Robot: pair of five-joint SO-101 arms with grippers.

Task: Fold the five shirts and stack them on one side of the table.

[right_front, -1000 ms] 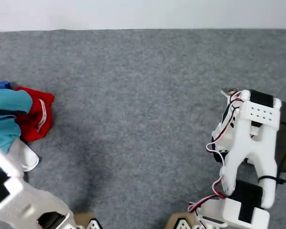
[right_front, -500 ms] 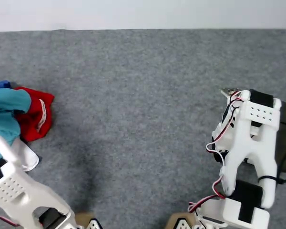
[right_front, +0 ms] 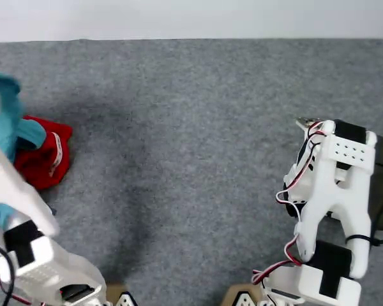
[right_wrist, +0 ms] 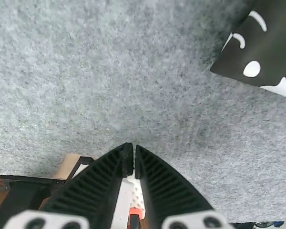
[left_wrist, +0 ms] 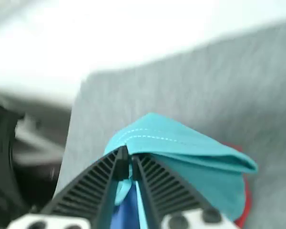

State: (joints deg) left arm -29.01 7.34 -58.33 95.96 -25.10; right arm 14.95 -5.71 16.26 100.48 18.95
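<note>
Shirts: teal shirt [left_wrist: 181, 152] was pinched by left pincer [left_wrist: 126, 160] over crumpled red shirt [right_front: 48, 159]; right pincer [right_wrist: 130, 155] pressed together, empty; folding judged mostly outstanding.

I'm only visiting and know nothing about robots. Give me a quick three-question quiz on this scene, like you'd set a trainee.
1. True or false: the left gripper is shut on the teal fabric shirt.
2. Which colour is the crumpled shirt lying against the teal one on the grey felt table cover? A) yellow B) red C) green
3. Fill in: the right gripper is shut and holds ____.

Key: 1 true; 2 B, the red fabric shirt; 3 nothing.
</note>
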